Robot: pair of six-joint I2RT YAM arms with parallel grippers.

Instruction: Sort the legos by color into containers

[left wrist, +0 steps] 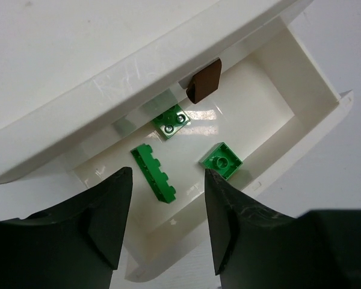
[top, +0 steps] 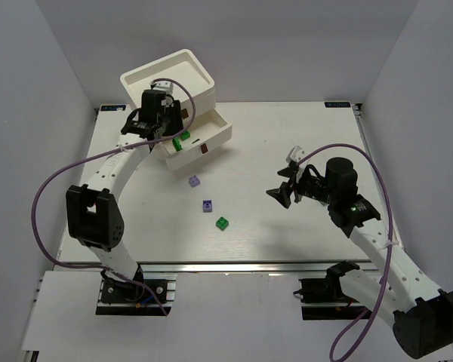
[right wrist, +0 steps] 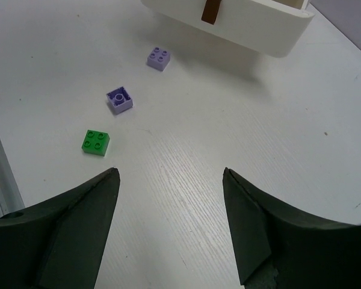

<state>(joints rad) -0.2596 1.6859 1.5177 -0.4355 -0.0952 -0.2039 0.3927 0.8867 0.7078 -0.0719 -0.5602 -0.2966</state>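
Note:
The white drawer unit (top: 166,81) stands at the back left with its lower drawer pulled out. My left gripper (top: 168,134) is open and empty, hovering over an open drawer (left wrist: 301,102) that holds three green bricks: a flat square (left wrist: 172,122), a long one (left wrist: 154,174) and a small square (left wrist: 222,161). On the table lie two light purple bricks (top: 194,181) (top: 208,205) and a green brick (top: 223,222). My right gripper (top: 281,194) is open and empty, right of them. Its wrist view shows the green brick (right wrist: 97,142) and both purple bricks (right wrist: 120,99) (right wrist: 159,58) ahead.
A brown handle (left wrist: 204,81) of the drawer above hangs over the open drawer. A drawer front with its brown handle (right wrist: 211,11) shows at the top of the right wrist view. Grey walls enclose the white table (top: 287,136) on three sides.

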